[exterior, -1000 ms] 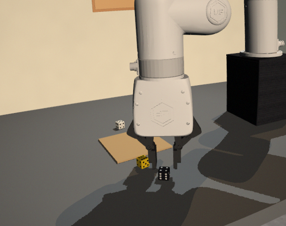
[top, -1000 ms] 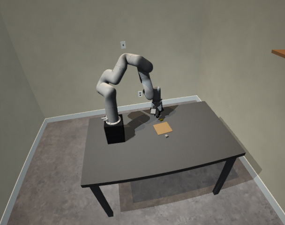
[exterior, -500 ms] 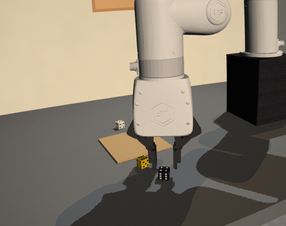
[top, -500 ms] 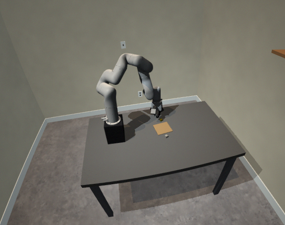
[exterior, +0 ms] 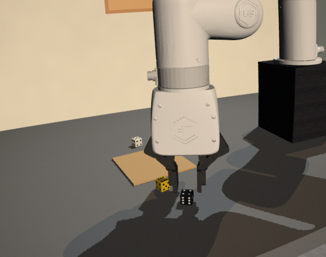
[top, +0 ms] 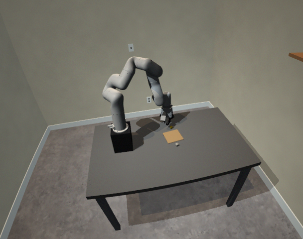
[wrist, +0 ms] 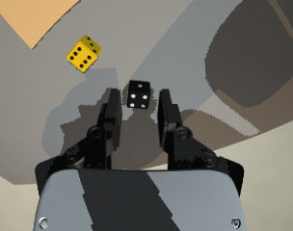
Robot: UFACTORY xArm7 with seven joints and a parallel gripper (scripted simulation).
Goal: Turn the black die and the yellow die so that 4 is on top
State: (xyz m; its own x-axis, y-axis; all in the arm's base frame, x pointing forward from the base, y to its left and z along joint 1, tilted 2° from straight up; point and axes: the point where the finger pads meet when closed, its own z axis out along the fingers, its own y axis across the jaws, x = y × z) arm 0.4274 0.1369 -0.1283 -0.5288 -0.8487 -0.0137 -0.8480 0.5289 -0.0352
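Claw (top: 167, 123) (exterior: 187, 191) (wrist: 140, 101): released, part-open | blk die (exterior: 186, 197) (wrist: 139, 95): 4 up; top view, prob. hidden

Dim room, hard-edged shadows across the grey tabletop.

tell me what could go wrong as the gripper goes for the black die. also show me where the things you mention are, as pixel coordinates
The black die (exterior: 186, 197) (wrist: 139, 94) already seems to show 4 on top, so a clumsy grip might roll it off that face. The yellow die (exterior: 162, 184) (wrist: 83, 54) sits close beside one finger (exterior: 173, 178), which could knock it.
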